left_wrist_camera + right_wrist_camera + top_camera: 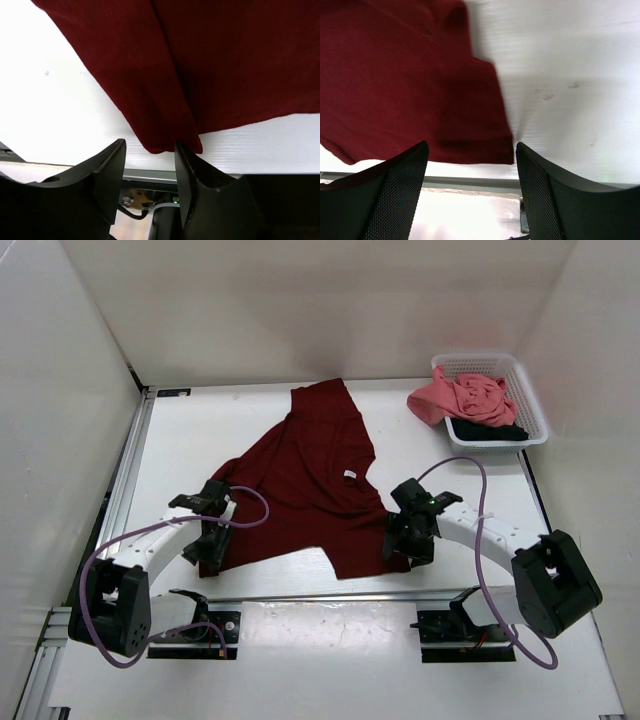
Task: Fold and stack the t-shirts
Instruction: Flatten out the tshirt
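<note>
**A:** Where's the maroon shirt?

**B:** Spread across the middle of the table. The left claw is at its 7 o'clock corner and the right claw at 5 o'clock. Both have their jaws apart and hold nothing.

**A:** Risk?

**B:** The left might pinch only the corner tip (it barely reaches the gap) and drop it mid-fold. The pink shirt and black shirt sit in the basket, at 2 o'clock.

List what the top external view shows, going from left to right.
left gripper → maroon t-shirt → right gripper → white basket
</note>
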Available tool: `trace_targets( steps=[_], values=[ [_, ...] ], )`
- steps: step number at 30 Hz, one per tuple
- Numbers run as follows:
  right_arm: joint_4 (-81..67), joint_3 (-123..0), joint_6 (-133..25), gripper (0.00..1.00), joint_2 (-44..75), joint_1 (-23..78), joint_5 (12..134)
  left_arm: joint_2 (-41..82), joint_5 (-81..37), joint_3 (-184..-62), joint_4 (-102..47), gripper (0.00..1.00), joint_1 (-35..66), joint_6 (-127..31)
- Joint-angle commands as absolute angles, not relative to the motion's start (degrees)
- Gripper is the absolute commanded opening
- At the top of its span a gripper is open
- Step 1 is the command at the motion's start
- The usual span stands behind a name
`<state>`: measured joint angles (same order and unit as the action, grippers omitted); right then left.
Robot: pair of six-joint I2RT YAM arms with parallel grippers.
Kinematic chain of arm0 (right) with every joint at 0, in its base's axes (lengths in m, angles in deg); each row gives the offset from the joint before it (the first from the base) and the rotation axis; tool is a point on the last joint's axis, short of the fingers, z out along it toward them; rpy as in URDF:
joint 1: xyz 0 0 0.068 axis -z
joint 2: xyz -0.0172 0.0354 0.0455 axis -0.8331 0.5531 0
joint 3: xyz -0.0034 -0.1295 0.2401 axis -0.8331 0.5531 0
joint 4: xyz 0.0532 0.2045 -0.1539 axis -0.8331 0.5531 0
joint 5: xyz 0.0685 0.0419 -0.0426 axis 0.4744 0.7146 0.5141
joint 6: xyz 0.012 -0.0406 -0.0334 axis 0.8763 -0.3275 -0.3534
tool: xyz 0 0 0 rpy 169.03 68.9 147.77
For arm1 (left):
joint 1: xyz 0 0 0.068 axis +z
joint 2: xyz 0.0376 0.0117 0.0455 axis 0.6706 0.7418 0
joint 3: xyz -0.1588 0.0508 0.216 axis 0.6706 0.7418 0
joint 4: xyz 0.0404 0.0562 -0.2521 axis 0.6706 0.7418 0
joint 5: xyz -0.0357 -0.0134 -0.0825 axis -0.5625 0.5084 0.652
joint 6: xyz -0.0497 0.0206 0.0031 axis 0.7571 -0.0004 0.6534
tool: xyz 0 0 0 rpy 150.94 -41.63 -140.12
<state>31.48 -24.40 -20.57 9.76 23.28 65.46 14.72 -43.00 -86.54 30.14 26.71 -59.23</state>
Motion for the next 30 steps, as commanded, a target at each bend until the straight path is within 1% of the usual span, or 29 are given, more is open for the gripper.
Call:
trace_targets(
  steps=[1, 2, 3, 6, 8, 10, 11, 12, 13, 15, 17, 20, 21, 22, 23, 26, 28, 30],
  values=[
    [30.97, -26.46, -20.52, 0.74, 10.78, 22.76, 66.2, 14.63, -42.89, -88.43, 29.15, 0.54, 26.47, -59.2],
    [30.97, -26.98, -20.52, 0.74, 10.78, 22.76, 66.2, 14.64, -40.88, -88.43, 29.15, 0.58, 26.47, -59.2],
    [30.97, -26.99, -20.52, 0.74, 10.78, 22.24, 66.2, 14.64, -39.38, -88.43, 29.15, 0.66, 26.47, -59.2],
    [30.97, -26.99, -20.52, 0.74, 10.78, 21.62, 66.2, 14.64, -32.98, -91.5, 32.13, 0.73, 25.94, -59.2],
    [30.97, -26.99, -20.52, 0.73, 10.78, 21.09, 66.2, 15.33, -32.07, -91.51, 32.14, 0.75, 24.8, -59.2],
    [30.97, -26.99, -20.52, 0.72, 10.78, 21.09, 65.58, 16.74, -35.92, -90.46, 31.35, 0.73, 23.49, -59.2],
    [30.97, -26.47, -20.52, 0.7, 11.3, 21.09, 65.58, 18.22, -37.33, -89.15, 30.74, 0.72, 22.26, -59.2],
    [30.97, -26.46, -20.52, 0.7, 11.31, 21.09, 65.58, 18.85, -39.17, -89.14, 30.21, 0.65, 21.64, -59.2],
    [30.97, -26.46, -20.52, 0.69, 11.92, 21.09, 65.58, 19.38, -39.19, -88.44, 29.42, 0.62, 21.63, -59.2],
    [30.97, -26.46, -20.52, 0.69, 11.93, 21.09, 65.58, 20.08, -39.81, -88.43, 28.89, 0.57, 20.06, -59.2],
    [30.97, -26.46, -20.52, 0.69, 11.93, 21.09, 64.97, 20.78, -40.51, -88.43, 28.36, 0.46, 19.44, -59.2],
    [30.97, -26.46, -20.52, 0.69, 11.93, 21.09, 64.44, 20.79, -42.09, -88.43, 27.83, 0.2, 19.44, -59.2],
    [30.97, -26.46, -20.52, 0.69, 11.93, 21.09, 64.44, 20.79, -42.7, -88.43, 27.83, 0.18, 19.44, -59.2],
    [30.97, -26.46, -20.52, 0.69, 11.93, 21.09, 64.44, 20.79, -42.71, -87.91, 27.83, 0.18, 19.44, -59.2],
    [30.97, -26.46, -20.52, 0.69, 11.93, 21.09, 64.44, 20.79, -42.71, -87.91, 27.83, 0.14, 19.44, -59.2],
    [30.97, -26.46, -20.52, 0.69, 11.93, 21.09, 64.44, 19.56, -43.23, -87.38, 27.83, 0.13, 19.44, -59.2],
    [30.97, -26.46, -20.52, 0.69, 11.93, 21.09, 64.44, 19.56, -42.53, -87.38, 27.83, 0.1, 19.44, -59.2],
    [30.97, -26.46, -20.52, 0.69, 11.4, 21.09, 64.44, 19.04, -42.53, -87.38, 27.83, 0.1, 19.44, -59.2]
  ],
)
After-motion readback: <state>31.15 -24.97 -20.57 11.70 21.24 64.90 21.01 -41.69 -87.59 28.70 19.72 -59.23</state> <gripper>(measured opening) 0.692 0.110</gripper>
